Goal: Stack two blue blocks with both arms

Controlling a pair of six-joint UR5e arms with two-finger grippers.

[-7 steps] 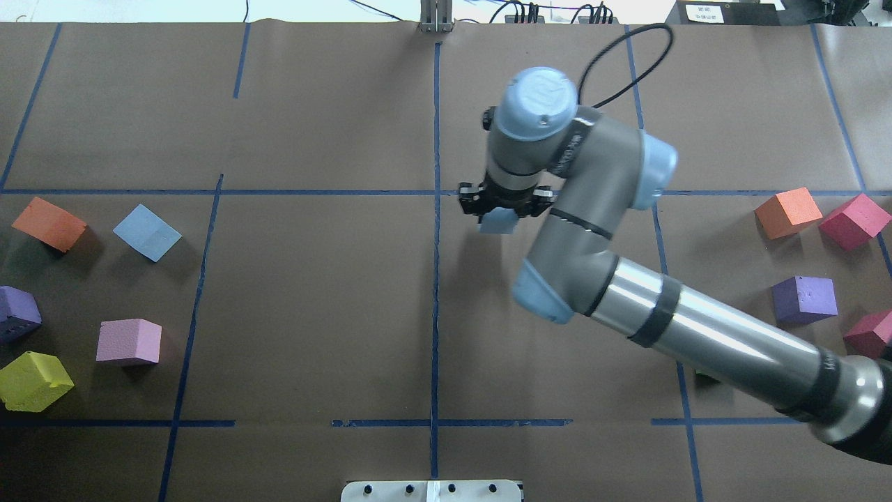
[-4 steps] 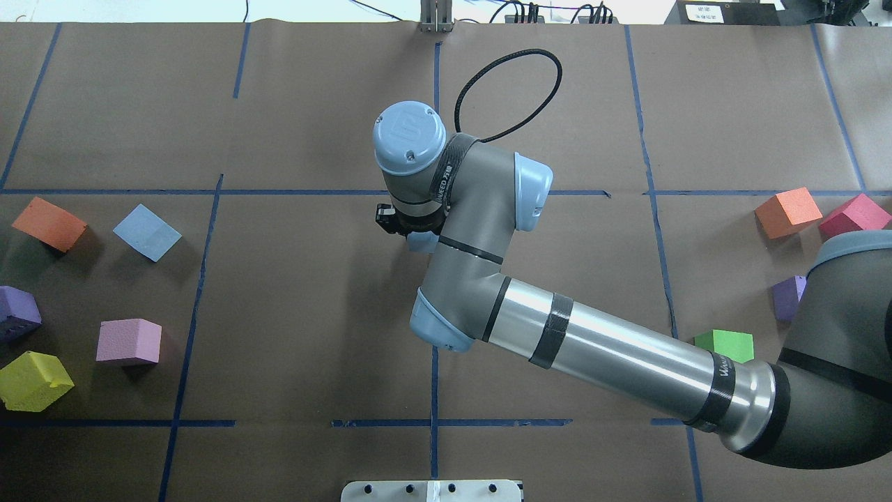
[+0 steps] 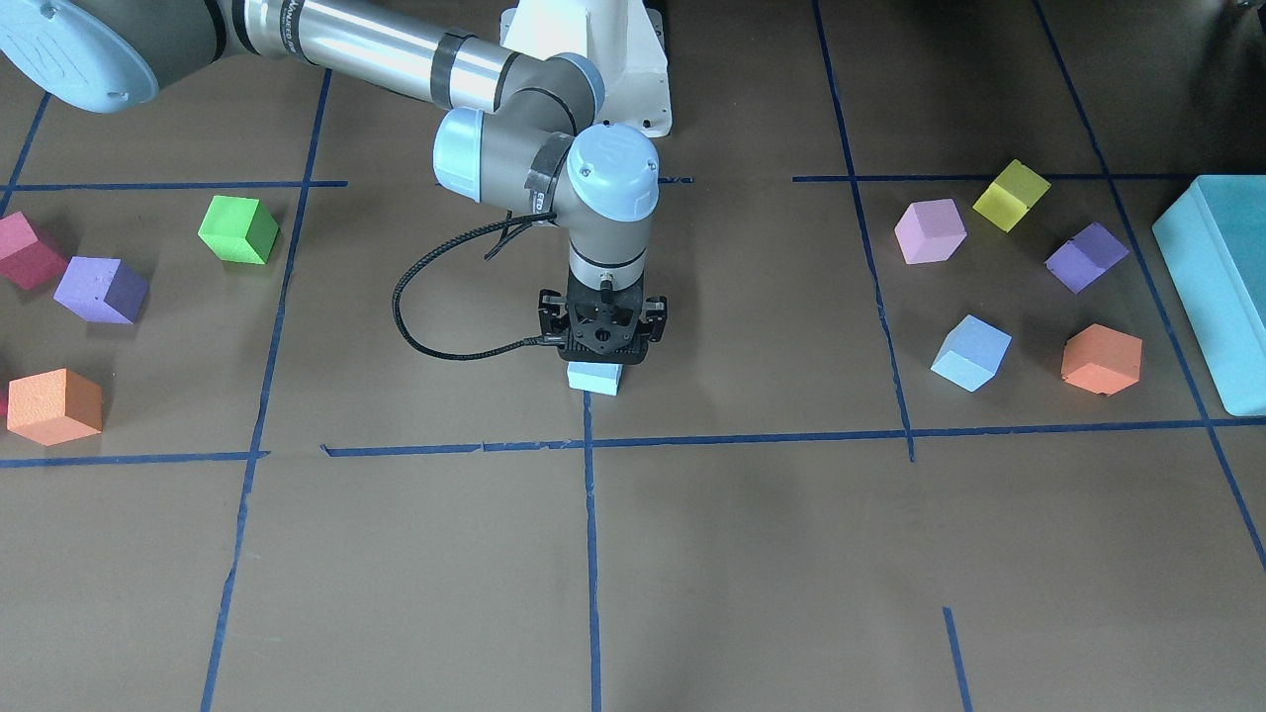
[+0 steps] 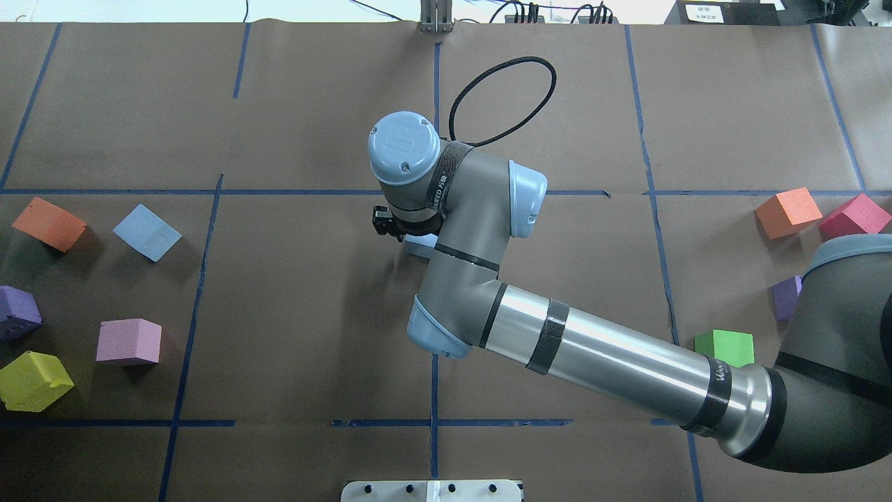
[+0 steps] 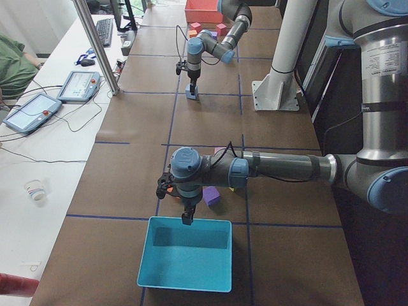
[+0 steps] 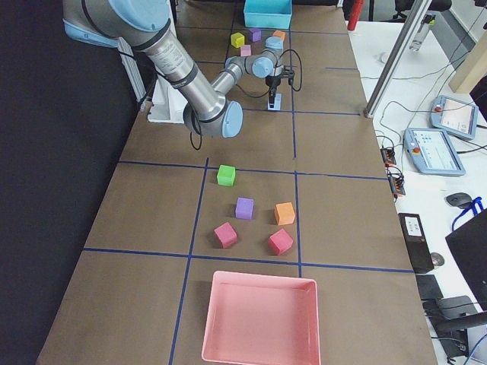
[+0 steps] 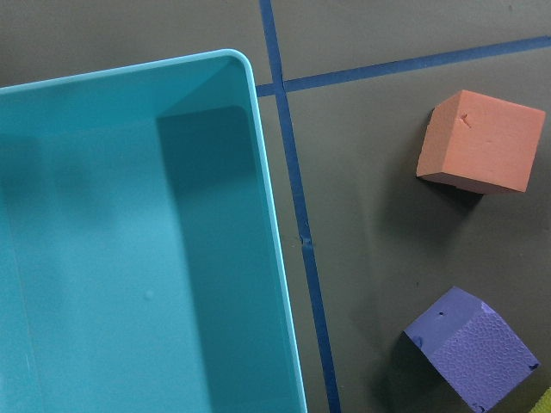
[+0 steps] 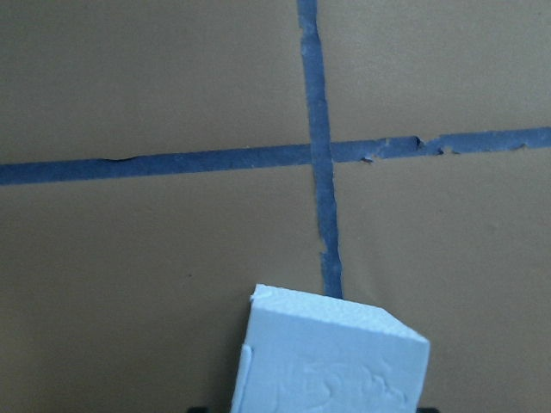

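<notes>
Our right gripper (image 3: 596, 362) is letting go of the pale blue block (image 3: 594, 380). Its open fingers stand loosely around the top part, so the bottom part sticks out below. That block is in the middle of the table, right by the spot where two blue tape lines (image 8: 320, 155) cross. It is very low, and we cannot tell if it touches the table or hangs just above it. The sky-blue block (image 4: 147, 232) sits alone on the left side of the table, near an orange cube (image 4: 49, 223). Our left gripper (image 5: 186, 218) hangs at the left end, over the edge of the teal box (image 7: 129, 258). We cannot tell if it is pinched or spread. We think these blocks are foam, so they should be very light and a bit squishy. A soft pinch should do, and a hard one could dent them. The sides look rough, so they should not slip much. We would grab the sky-blue block up high on two flat sides that face each other, not on its corners. It sits turned, so the gripper would need to turn to match.
</notes>
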